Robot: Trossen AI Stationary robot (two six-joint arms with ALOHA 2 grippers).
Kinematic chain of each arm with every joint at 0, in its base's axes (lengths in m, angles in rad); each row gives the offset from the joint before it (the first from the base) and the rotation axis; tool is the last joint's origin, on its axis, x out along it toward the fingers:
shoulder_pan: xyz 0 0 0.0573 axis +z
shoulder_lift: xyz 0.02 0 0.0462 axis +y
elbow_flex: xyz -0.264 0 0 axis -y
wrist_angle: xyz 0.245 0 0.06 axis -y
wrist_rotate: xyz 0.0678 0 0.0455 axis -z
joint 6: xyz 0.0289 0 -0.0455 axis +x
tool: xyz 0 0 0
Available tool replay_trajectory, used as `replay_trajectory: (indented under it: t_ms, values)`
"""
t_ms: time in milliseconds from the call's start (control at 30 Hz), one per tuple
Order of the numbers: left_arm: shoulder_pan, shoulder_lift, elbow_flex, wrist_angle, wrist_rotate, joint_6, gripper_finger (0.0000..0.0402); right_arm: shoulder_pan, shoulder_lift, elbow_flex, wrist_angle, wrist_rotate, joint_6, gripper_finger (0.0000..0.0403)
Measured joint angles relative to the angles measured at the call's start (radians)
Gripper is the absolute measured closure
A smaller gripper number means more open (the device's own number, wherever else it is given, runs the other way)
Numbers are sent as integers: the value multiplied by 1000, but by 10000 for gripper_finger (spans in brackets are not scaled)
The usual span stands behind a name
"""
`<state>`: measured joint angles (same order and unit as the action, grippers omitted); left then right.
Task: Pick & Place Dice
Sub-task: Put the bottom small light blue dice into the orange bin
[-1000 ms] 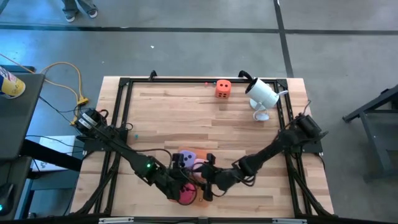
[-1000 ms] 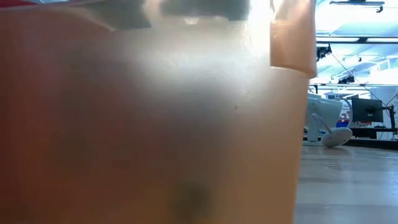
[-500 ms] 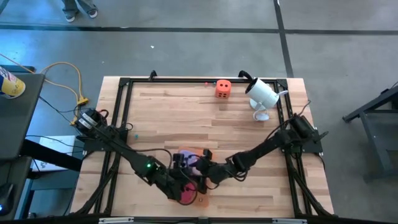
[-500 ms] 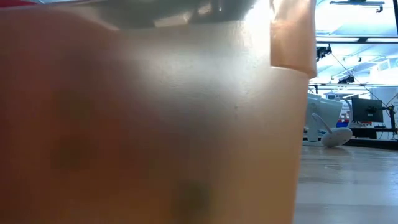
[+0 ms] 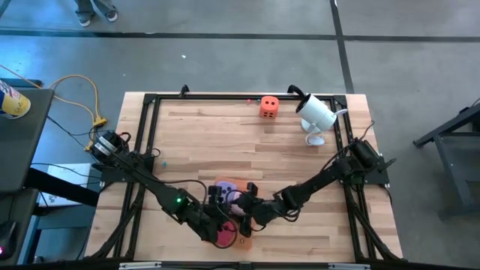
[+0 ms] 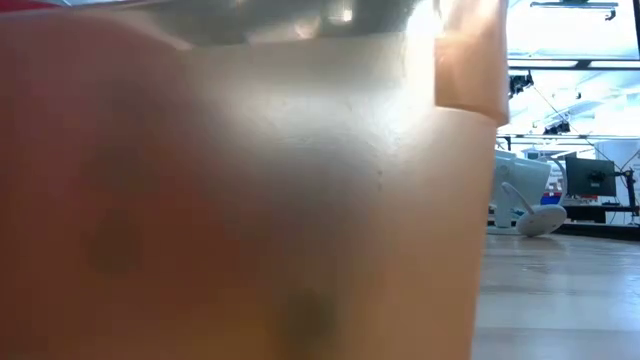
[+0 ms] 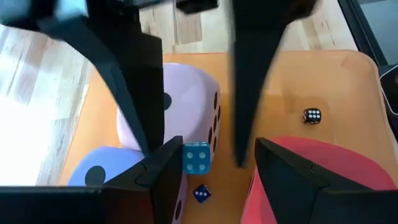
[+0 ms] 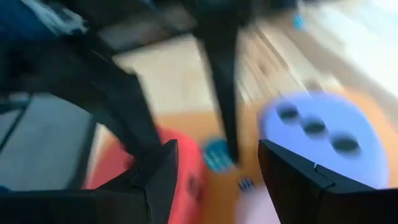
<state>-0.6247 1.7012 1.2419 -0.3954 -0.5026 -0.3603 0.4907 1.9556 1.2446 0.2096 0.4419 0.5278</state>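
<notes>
Both grippers met over the orange mat [image 7: 348, 81] at the worktop's [image 5: 225, 135] near edge. Left gripper [image 7: 211, 163] and right gripper [image 8: 214, 163] stood part-open, the right one empty, the left one with a tiny blue die [image 7: 197, 157] against its finger, between the pink die [image 7: 186, 102], purple die [image 7: 93, 174] and red die [image 7: 311, 168]. Orange die [image 5: 269, 106] sat far off.

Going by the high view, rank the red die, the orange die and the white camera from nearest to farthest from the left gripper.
1. Red die, right beside the left gripper at the near edge.
2. Orange die, at the far edge.
3. White camera, far right corner.
</notes>
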Motion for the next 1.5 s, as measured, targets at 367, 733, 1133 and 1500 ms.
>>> replay_trajectory:
  t_ms: [367, 733, 1133, 1500]
  values:
    - [1, 0, 1, 4, -1, 3, 210, -20, 8, 0, 93, 27, -137, 192]
    - [-1, 0, 0, 7, 0, 0, 210, -40, 77, 2, 79, -57, -18, 192]
    - [-31, -21, 0, -79, 2, 35, 210, -33, 36, 0, 86, -52, -53, 192]
    - [-86, -208, 0, -497, -9, -174, 211, -12, -31, 2, -61, -22, -39, 192]
